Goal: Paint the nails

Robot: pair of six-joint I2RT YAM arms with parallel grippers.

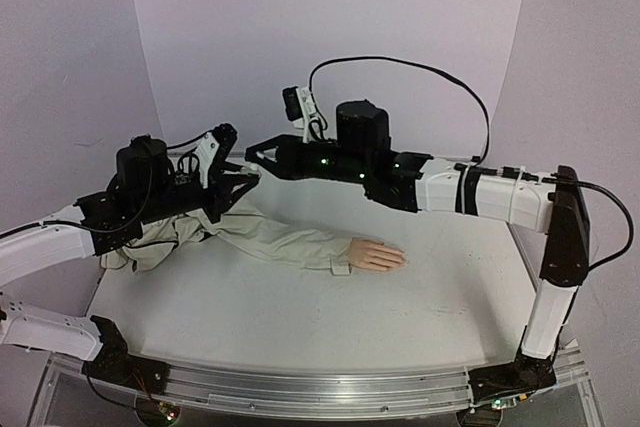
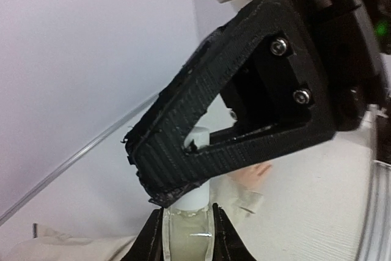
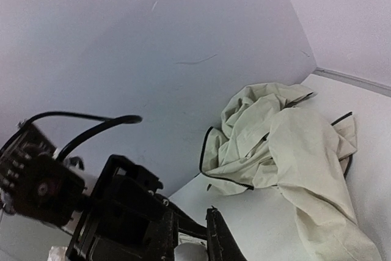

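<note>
Both grippers are clenched, meeting high above the far left of the table (image 1: 300,317): my left gripper (image 1: 235,182) grasps a small bottle (image 2: 188,239) with pale contents by its body, and my right gripper (image 3: 192,242) is pinched on the white cap (image 2: 198,137) at its top. I judge this to be the opening step, with no painting begun; I see no brush yet. Next I would need to hold the bottle dead steady with the left while the right twists the cap loose and draws it straight off along the neck, then carry it over to the fingertips without dripping. The mannequin hand (image 1: 375,254) lies flat on the table near the middle, well apart from both grippers. Its long axis runs across the table, tilted slightly toward me, wrist on my left inside the beige sleeve (image 1: 270,232) and fingers pointing to my right. The nails (image 1: 401,258) sit at that right-hand end, too small for me to tell apart.
</note>
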